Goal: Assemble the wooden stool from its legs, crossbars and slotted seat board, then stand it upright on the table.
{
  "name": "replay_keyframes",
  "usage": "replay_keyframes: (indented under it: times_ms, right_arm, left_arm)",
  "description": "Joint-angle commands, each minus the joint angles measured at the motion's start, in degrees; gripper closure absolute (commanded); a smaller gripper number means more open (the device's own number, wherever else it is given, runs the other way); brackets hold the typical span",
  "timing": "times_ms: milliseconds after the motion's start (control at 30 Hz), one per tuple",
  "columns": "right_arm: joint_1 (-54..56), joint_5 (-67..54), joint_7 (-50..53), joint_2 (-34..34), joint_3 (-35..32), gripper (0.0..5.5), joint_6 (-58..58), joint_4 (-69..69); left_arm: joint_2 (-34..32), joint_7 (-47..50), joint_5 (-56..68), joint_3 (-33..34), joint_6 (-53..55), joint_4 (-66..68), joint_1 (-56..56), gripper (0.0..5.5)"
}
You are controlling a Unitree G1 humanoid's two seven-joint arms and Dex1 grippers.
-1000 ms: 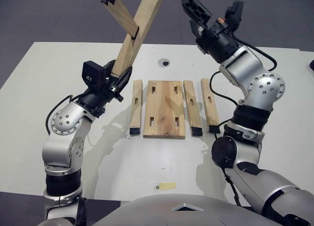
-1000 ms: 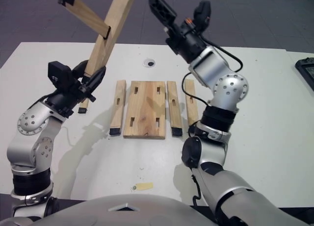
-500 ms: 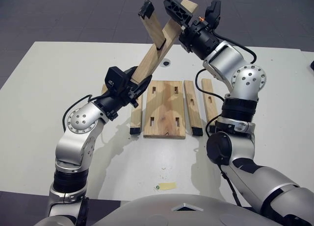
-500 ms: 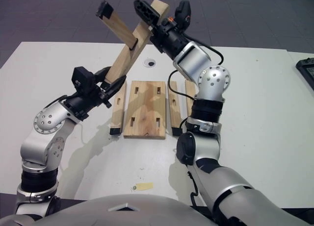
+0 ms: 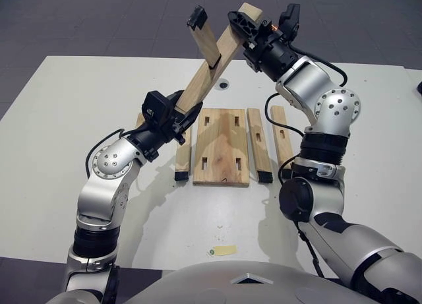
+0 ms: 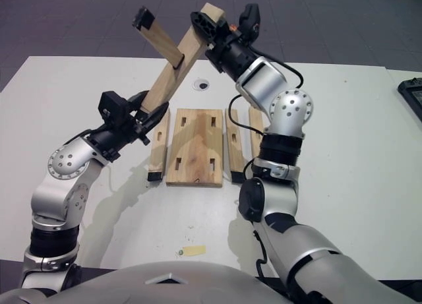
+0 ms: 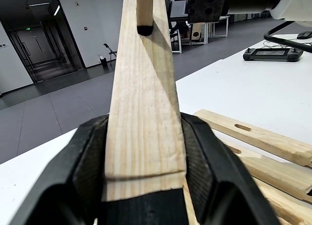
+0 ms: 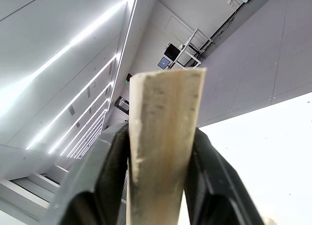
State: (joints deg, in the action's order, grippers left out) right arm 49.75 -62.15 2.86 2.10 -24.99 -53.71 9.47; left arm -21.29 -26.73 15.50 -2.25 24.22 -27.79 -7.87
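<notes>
A white desk (image 5: pixel 79 106) carries the work, matte and plain, with a round cable hole (image 5: pixel 223 85) just beyond the seat board (image 5: pixel 221 146). Dark grey floor tiles surround the desk. The left wrist view shows a grey hall with a dark doorway (image 7: pixel 36 49) and chairs behind; the right wrist view looks up at a ceiling crossed by long light strips (image 8: pixel 73 49). A black controller (image 6: pixel 412 93) lies on the desk well to the right of the seat board.

A small yellow label (image 5: pixel 224 250) lies on the desk well in front of the seat board; any print on it is too small to read. A little green sign (image 7: pixel 30 27) sits by the doorway, also unreadable.

The seat board lies flat near the desk's middle, four slots up. One spare leg (image 5: pixel 183 144) lies just left of it, and two more (image 5: pixel 258 144) (image 5: pixel 283 138) lie just right of it, all parallel to its long sides.

Above and beyond the seat board, a stool leg (image 5: pixel 211 66) slants up in the air. The left hand (image 5: pixel 179 113) is clamped on its lower end, fingers tight on both faces. The right hand (image 5: pixel 247 28) grips its upper end, the wood pinched between both fingers. A crossbar (image 5: pixel 208 41) stands out of a slot partway up this leg, tilted away to the left, with a black cap (image 5: pixel 196 17) on its free end.
</notes>
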Motion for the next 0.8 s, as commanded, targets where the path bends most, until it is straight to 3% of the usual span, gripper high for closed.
replay_keyframes:
  times_ms: [33,500,533,800]
  right_arm:
    - [-1.3,-0.4,1.0,-0.9,0.5,4.28,-0.7,-1.5]
    - [-4.1,3.8,-1.4,-2.6,5.4,4.36,3.2,-7.1]
    - [-4.1,4.0,-1.6,-2.6,5.6,4.36,3.7,-7.3]
    - [-3.7,6.1,-1.7,-2.6,4.7,4.47,9.3,-8.4]
  left_arm:
    - [-0.2,0.2,-0.9,-0.5,-1.0,0.0,-0.5,3.46]
    - [0.8,0.2,-0.1,-1.8,-0.2,0.4,-0.3,3.46]
    - [0.8,0.5,-0.2,-1.9,-0.2,0.5,-0.4,3.09]
    - [0.9,1.4,-0.9,-2.7,1.3,2.4,-1.2,1.92]
